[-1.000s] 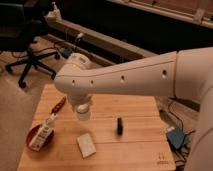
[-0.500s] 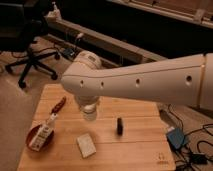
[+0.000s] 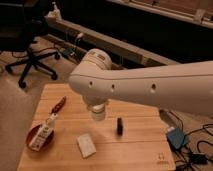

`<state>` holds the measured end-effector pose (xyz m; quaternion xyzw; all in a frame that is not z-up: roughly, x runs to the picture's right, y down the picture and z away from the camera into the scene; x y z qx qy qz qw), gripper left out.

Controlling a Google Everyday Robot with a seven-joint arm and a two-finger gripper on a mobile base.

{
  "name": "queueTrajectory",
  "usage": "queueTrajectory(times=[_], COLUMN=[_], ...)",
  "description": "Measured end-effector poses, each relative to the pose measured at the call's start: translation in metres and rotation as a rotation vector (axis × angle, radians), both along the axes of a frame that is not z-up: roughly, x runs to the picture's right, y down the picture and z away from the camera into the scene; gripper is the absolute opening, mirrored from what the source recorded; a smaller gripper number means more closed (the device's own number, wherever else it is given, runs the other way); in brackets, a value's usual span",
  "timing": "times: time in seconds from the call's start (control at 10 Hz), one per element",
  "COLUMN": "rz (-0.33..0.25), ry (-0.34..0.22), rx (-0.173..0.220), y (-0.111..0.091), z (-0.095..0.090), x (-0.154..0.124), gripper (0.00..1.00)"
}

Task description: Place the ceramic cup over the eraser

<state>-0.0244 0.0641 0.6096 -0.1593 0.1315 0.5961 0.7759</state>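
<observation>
The white arm (image 3: 150,87) is stretched across the scene from the right. Its tool (image 3: 98,108) is pointed down over the middle of the wooden table (image 3: 140,150), largely hidden under the wrist. The tool is closed on the ceramic cup (image 3: 98,115), which is held from above with its base well above the table top. The eraser (image 3: 120,125) is stood upright on the table just to the right of the cup and slightly nearer, apart from it and uncovered. A pale flat block (image 3: 86,145) is laid near the front edge, to the left of the eraser. A reddish-brown bowl (image 3: 36,142) is placed at the near left corner, with a white object resting in it. A red-handled utensil (image 3: 58,105) is laid farther back on the left. An office chair (image 3: 27,55) is seen on the floor at the far left.
</observation>
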Motion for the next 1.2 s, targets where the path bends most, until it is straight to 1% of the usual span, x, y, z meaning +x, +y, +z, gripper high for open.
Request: queueTrajectory(times=[0.3,0.7,1.0,1.2], rz=[0.025,0.085,0.107,0.124], ry=[0.043,0.099,0.113,0.114], rx=[-0.003,-0.015,-0.026,-0.031], y=[0.000,0.000,0.000,0.001], z=[0.000,0.004,0.010,0.019], x=[0.021,0.055,0.061,0.064], gripper=[0.00,0.00,0.00,0.00])
